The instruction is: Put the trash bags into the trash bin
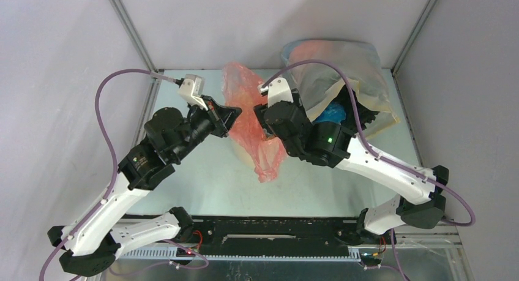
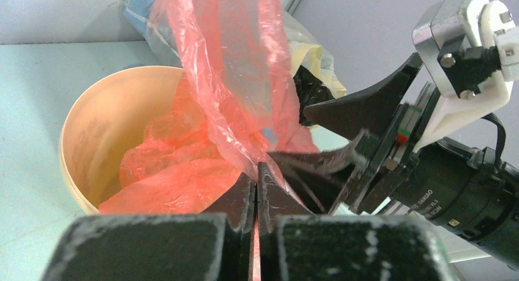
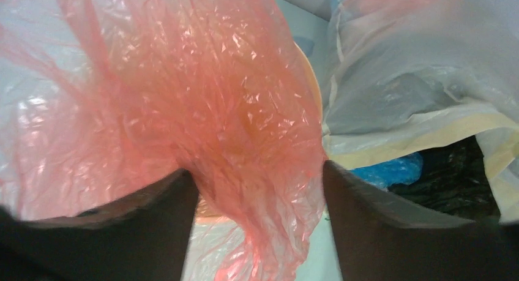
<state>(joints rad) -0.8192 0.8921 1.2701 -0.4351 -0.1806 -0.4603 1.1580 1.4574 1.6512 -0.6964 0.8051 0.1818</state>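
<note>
A red translucent trash bag (image 1: 251, 125) hangs stretched up over the middle of the table. My left gripper (image 2: 257, 171) is shut on a fold of it, at the bag's left side in the top view (image 1: 231, 119). The bag's lower part lies inside the cream-beige trash bin (image 2: 76, 140), whose opening shows in the left wrist view. In the top view the bin is hidden behind the bag and the arms. My right gripper (image 3: 260, 189) is open, with the red bag (image 3: 232, 109) hanging between its fingers. It stands at the bag's right side (image 1: 263, 117).
A pile of other bags lies at the back right: a large clear-white bag (image 1: 343, 63) with a yellow rim, a blue one (image 1: 333, 112), and a black one inside (image 3: 453, 171). The booth's grey walls and metal posts close the table in.
</note>
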